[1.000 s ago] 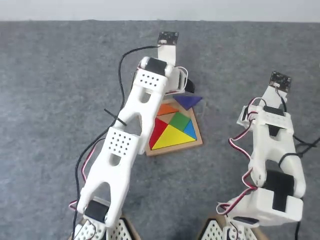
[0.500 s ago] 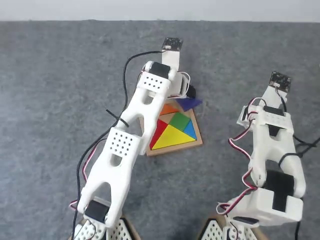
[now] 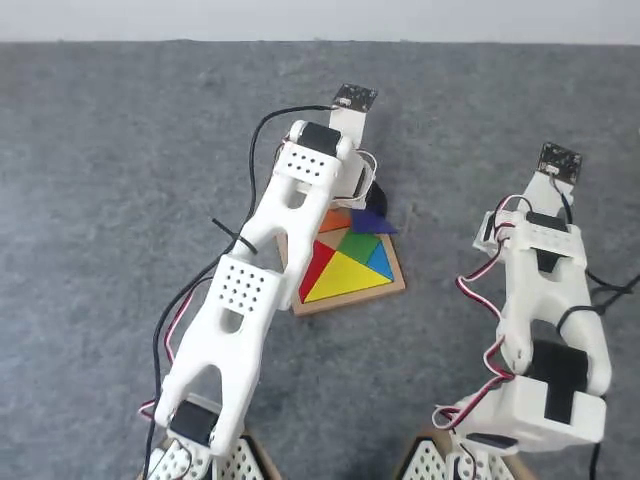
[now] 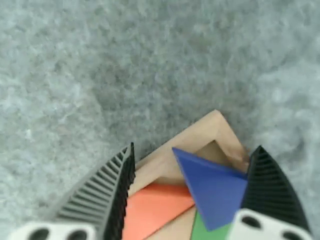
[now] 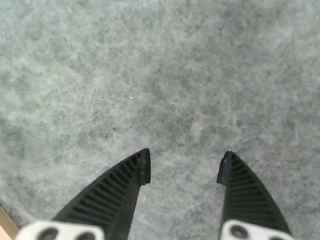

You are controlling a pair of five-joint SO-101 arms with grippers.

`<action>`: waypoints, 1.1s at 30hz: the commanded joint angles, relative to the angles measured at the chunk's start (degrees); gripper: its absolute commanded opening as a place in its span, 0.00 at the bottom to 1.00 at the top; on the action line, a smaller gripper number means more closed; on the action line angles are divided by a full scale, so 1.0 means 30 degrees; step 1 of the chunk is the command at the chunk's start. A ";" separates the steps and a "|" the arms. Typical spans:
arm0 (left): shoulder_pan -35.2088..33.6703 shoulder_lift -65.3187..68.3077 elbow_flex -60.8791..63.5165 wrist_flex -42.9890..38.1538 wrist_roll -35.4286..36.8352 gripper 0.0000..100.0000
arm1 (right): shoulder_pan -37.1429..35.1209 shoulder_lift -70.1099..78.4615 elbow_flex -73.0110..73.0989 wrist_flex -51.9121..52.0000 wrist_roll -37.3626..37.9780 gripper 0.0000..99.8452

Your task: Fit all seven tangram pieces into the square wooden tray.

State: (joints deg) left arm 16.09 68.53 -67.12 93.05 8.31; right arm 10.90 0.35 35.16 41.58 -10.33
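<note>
Okay, one square wooden tray (image 3: 350,297) on the grey desk (image 3: 120,150), two arms, two tools. Six tangram pieces can be counted. The left arm (image 3: 270,260) crosses above the tray's left side and hides that part.

- **Near edge of the tray:** one yellow triangle (image 3: 345,275), the largest piece seen, lies flat. One red triangle (image 3: 314,265) touches it on the left.
- **Toward the tray's right edge:** one light blue triangle (image 3: 381,260).
- **Mid-tray, behind the yellow:** one green piece (image 3: 361,243).
- **Farther in:** one orange piece (image 3: 337,219), flat inside the tray.
- **Far corner of the tray:** one dark blue triangle (image 3: 371,222). It looks tilted, overlaps the edges of the green and orange pieces, and is not seated flat.

The left tool (image 4: 195,150) sits above that far corner with its jaws spread wide. One finger (image 4: 265,190) touches the dark blue triangle; the other stands apart from it.

The right arm (image 3: 545,290) is well apart to the tray's right. The right tool (image 5: 185,157) gapes open over grey desk.
</note>
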 commanded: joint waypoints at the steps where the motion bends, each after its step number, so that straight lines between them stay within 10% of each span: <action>1: -0.0469 -0.0615 -0.0103 0.1084 -0.0615 0.34 | -0.0249 -0.1070 -0.0059 -0.0308 0.0264 0.24; 33: -0.2432 -0.4278 0.3092 0.2520 -0.9436 0.32 | -0.0249 -0.1070 -0.0029 -0.0777 0.0264 0.24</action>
State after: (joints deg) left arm 7.38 59.82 -58.77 98.42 -18.77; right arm 10.90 0.35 35.52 40.35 -10.33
